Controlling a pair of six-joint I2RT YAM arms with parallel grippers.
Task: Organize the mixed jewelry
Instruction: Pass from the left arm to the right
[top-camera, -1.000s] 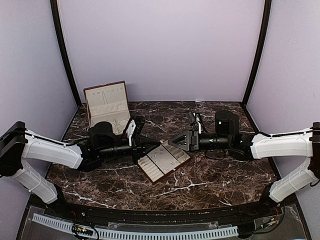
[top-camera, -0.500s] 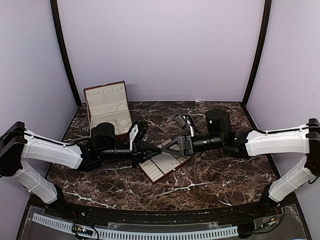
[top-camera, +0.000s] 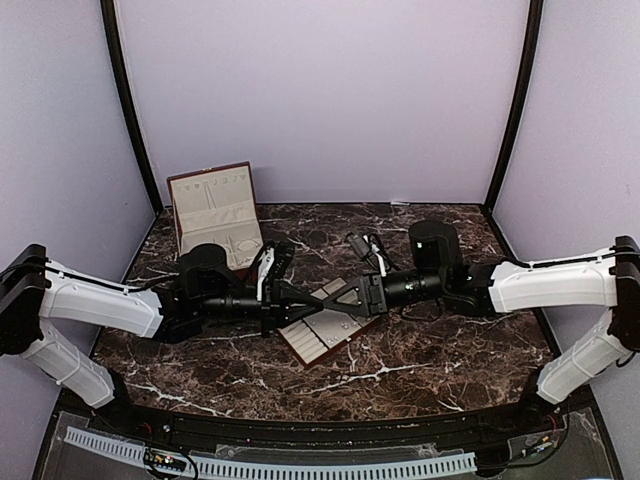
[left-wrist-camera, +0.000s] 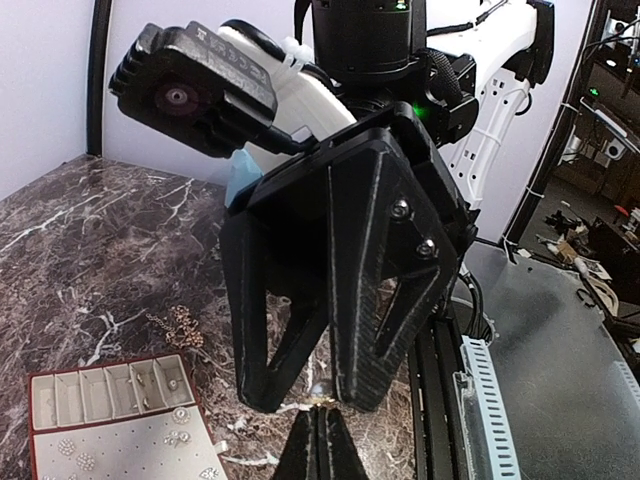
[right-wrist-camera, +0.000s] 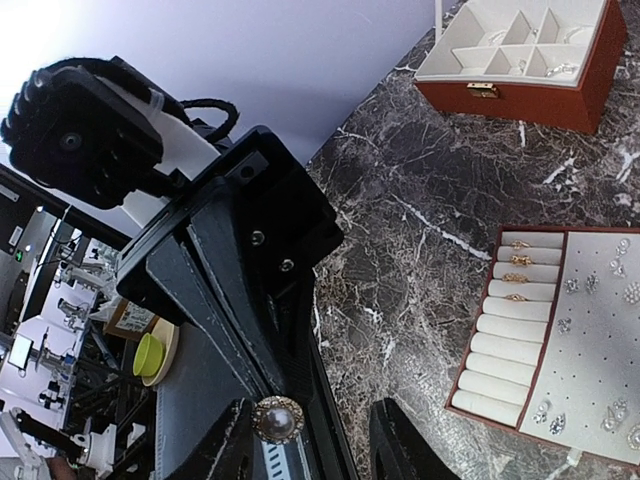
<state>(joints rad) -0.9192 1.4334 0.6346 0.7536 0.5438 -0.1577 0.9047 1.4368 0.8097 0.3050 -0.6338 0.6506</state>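
My left gripper (top-camera: 308, 299) is shut on a small gold-rimmed pearl stud (right-wrist-camera: 277, 419), one of the mixed jewelry pieces, and holds it in the air above the cream slotted tray (top-camera: 325, 327). My right gripper (right-wrist-camera: 310, 445) meets it tip to tip. Its jaws stand open on either side of the stud, which sits close to its left finger (right-wrist-camera: 225, 448). In the left wrist view the stud (left-wrist-camera: 324, 397) shows just above my shut fingertips (left-wrist-camera: 320, 430). Gold rings (right-wrist-camera: 517, 262) sit in the tray's rolls, and studs (right-wrist-camera: 600, 340) lie on its flat panel.
The reddish-brown box (top-camera: 213, 212) stands open at the back left, its cream compartments (right-wrist-camera: 520, 40) holding a few pieces. A gold chain cluster (left-wrist-camera: 181, 325) lies loose on the marble beyond the tray. Purple walls close the back and sides.
The right arm has moved left until its gripper reaches the left gripper's tips, and its jaws have narrowed around the stud. The left arm has barely moved.
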